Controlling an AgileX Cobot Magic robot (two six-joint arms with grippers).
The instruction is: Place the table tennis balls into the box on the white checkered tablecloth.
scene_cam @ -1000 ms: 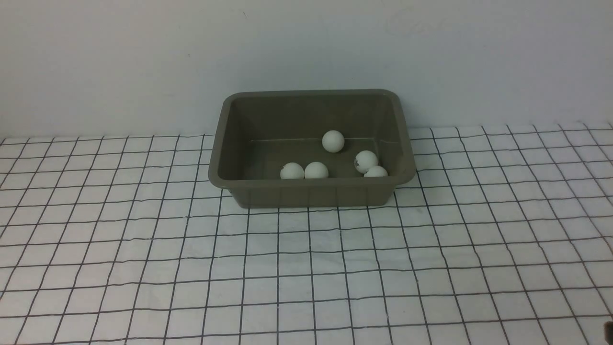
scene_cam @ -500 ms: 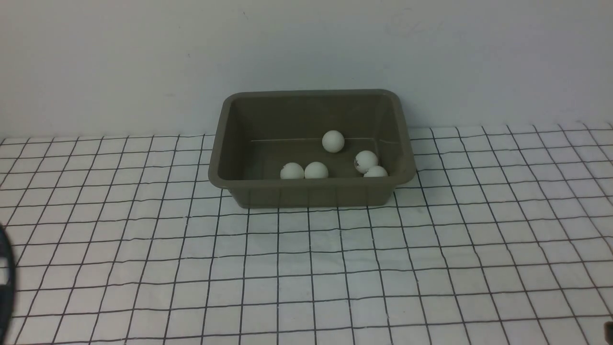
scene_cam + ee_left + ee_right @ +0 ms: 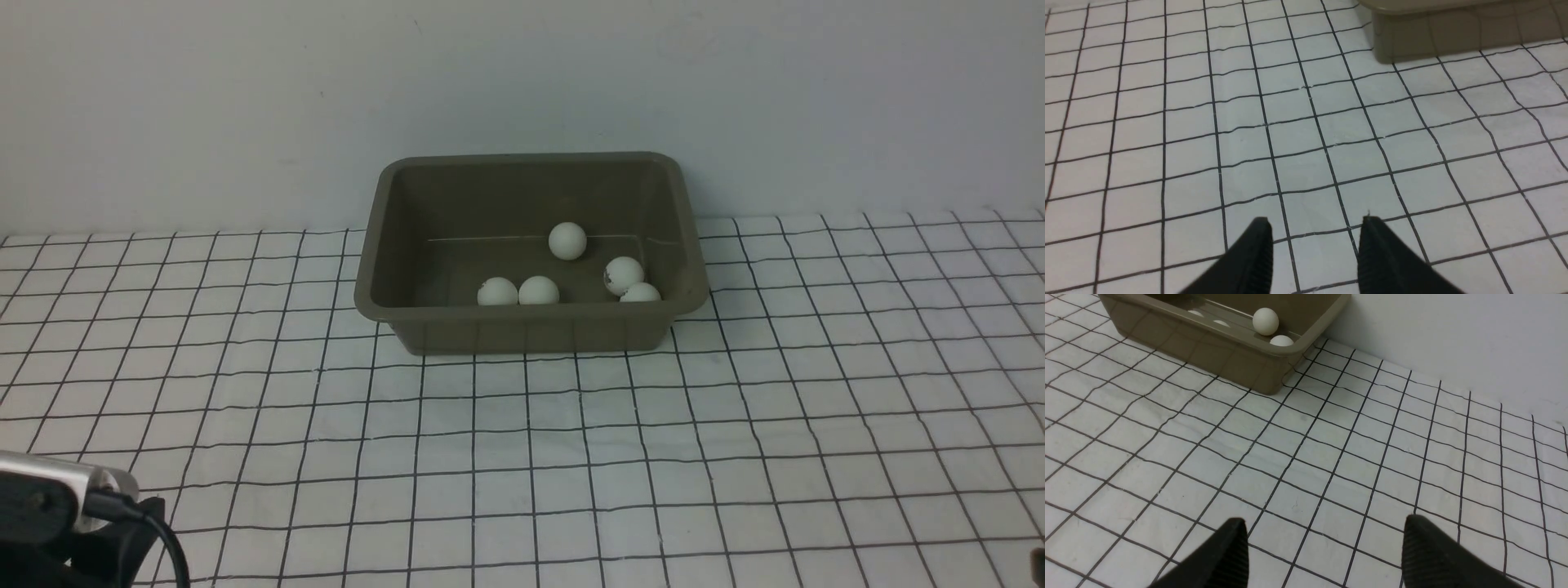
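Black ribbed fingertips mark the nearest things in both wrist views: the left gripper hangs over the white checkered tablecloth with its jaws parted by a moderate gap and nothing between them, and the right gripper hangs over the same cloth with its jaws spread much wider, also empty. In the front view only a silver and black part of the left arm shows at the near left corner, and a dark sliver sits at the near right corner. Ahead of both grippers the cloth lies bare, its thin black grid slightly wrinkled. Well beyond the left gripper, forward and off toward the robot's right, stands the box, an olive-grey plastic tub with rounded corners and a flared rim, resting on the cloth close to the pale wall; from the right gripper it lies well forward and off toward the robot's left. All five table tennis balls lie inside the box: two touching side by side behind the near wall, two more close together toward the right end, and one apart, farther back near the middle of the floor. One ball at the right end bears small dark marks.
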